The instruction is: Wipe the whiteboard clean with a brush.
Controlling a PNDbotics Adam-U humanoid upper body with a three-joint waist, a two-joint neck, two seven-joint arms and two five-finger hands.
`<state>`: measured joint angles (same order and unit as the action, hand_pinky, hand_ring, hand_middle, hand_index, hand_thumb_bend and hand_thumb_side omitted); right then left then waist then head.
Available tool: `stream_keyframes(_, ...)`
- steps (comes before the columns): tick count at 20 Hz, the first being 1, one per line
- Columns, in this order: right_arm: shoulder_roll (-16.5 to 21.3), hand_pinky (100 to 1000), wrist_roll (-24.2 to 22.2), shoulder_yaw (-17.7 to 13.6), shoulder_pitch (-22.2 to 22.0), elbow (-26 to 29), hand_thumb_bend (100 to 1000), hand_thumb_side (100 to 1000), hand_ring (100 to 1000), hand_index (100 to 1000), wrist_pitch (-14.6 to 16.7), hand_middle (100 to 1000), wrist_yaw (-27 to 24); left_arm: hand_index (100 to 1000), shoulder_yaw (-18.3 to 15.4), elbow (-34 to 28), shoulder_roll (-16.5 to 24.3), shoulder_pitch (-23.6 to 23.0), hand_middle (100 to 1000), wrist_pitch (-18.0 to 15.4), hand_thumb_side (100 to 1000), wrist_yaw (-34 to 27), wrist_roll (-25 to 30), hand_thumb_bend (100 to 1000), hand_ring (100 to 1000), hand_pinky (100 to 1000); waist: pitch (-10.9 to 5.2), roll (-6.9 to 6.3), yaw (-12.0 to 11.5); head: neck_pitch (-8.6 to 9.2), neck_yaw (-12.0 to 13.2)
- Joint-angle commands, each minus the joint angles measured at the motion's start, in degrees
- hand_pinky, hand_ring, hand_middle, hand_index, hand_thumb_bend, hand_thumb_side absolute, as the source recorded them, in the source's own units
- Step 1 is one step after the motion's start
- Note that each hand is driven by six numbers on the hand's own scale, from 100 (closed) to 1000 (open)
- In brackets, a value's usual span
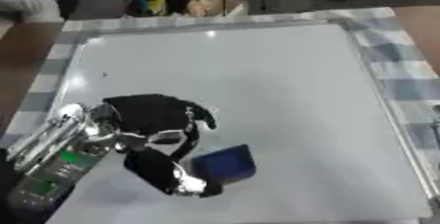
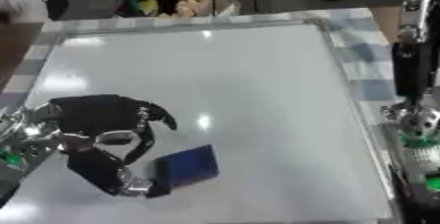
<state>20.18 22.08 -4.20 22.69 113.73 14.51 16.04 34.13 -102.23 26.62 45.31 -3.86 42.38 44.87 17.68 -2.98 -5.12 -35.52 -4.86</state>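
The whiteboard looks almost clean — only a tiny dark speck shows near its left edge, so little seems left to wipe. The brush, a dark blue block, lies on the board near its near-left corner, just beyond the thumb tip of the left hand. The right hand is in view beside the right edge.

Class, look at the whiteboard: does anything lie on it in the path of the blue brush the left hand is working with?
Nothing visible does. The left hand has the brush at its fingers near the whiteboard's near edge, and the rest of the board shows bare. The right arm stands off the board's right side.
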Motion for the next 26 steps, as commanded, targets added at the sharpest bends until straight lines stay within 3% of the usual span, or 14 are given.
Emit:
stream_keyframes(1,0.3,753,0.0,-0.2,0.6,0.9,100,880,842,803,-0.1,724,-0.2,271,0.1,0.4,0.1,1.2,844,-0.5,975,0.9,-1.3,510,913,761,-1.22,0.07,0.1,-0.07,-0.1)
stream_keyframes(19,0.0,753,-0.3,0.0,0.6,0.9,100,881,843,804,-0.2,721,-0.6,292,1.5,6.9,-4.5,1.3,754,-2.3,869,5.7,-2.0,428,879,756,-0.94,0.01,0.5,-0.16,0.1)
stream_keyframes(22,-0.1,753,-0.4,0.0,0.7,0.9,100,882,843,804,-0.2,721,-0.7,289,1.5,7.7,-5.3,1.2,772,-2.4,871,6.5,-2.6,419,842,732,-0.88,0.03,0.5,-0.14,0.3)
stream_keyframes(26,-0.1,753,-0.5,0.0,0.7,0.9,100,882,843,804,-0.2,721,-0.7,284,1.7,8.7,-5.9,1.1,778,-2.8,877,6.8,-2.9,418,740,619,-0.81,0.03,0.6,-0.16,0.3)
